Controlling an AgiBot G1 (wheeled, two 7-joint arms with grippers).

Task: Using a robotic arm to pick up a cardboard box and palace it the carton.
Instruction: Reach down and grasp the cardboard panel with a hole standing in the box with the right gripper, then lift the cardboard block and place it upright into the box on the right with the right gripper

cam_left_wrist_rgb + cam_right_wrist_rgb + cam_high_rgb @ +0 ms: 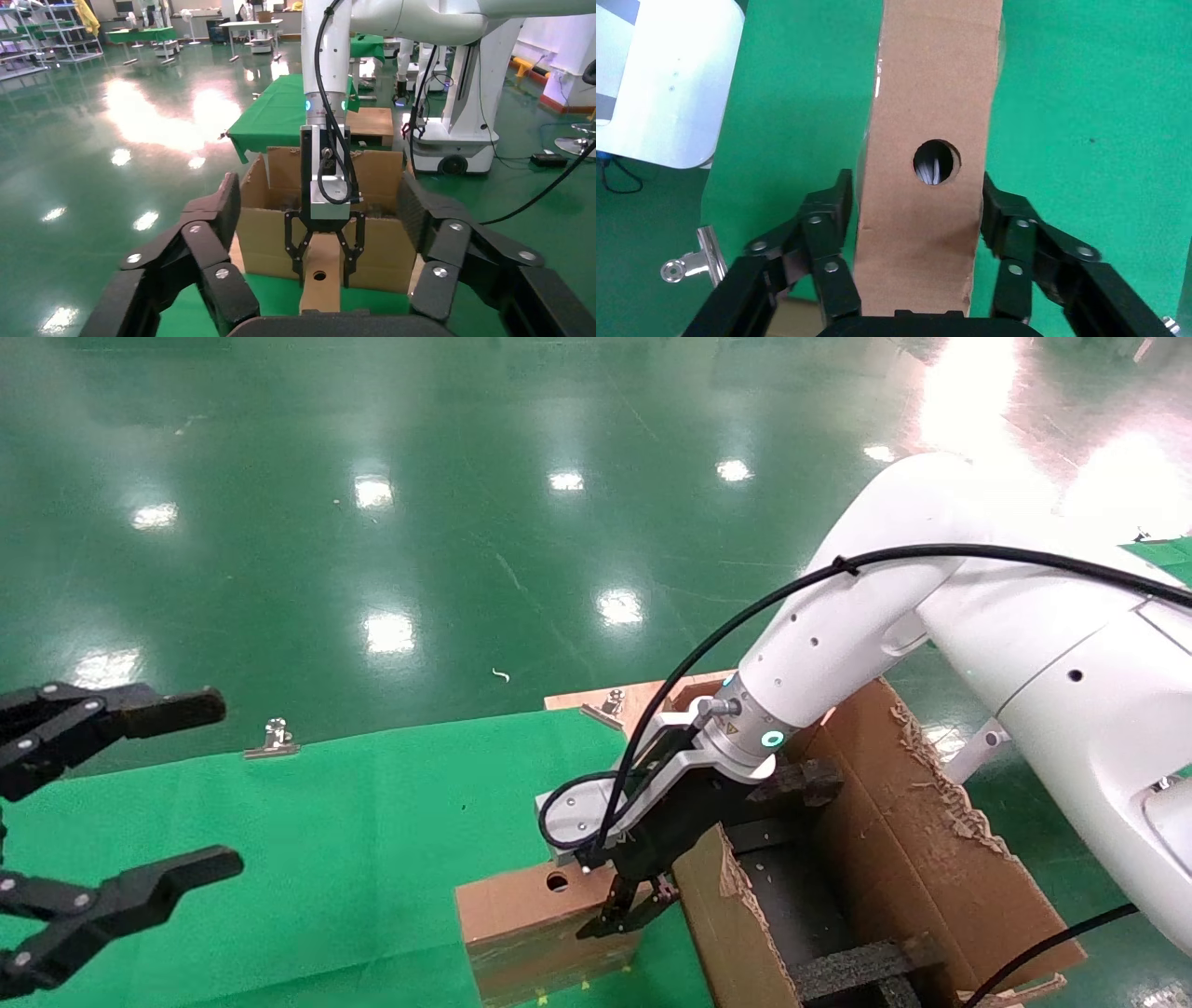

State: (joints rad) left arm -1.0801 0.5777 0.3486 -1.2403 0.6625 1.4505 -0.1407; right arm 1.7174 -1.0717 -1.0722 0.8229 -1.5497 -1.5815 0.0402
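Note:
The small brown cardboard box (535, 919) with a round hole lies on the green cloth, right beside the carton (917, 831). My right gripper (626, 913) reaches down over the end of the cardboard box (926, 182) nearest the carton. One finger sits at each long side, not yet shut on it. The left wrist view shows the same: the robotic arm (325, 84) stands over the cardboard box (320, 277) in front of the carton (383, 242). My left gripper (186, 784) hangs open and empty at the far left.
The carton's near wall (736, 933) has ragged edges, and black foam dividers (861, 966) sit inside. Metal binder clips (272, 740) hold the green cloth (354, 840) at the table's far edge. Beyond the table is glossy green floor.

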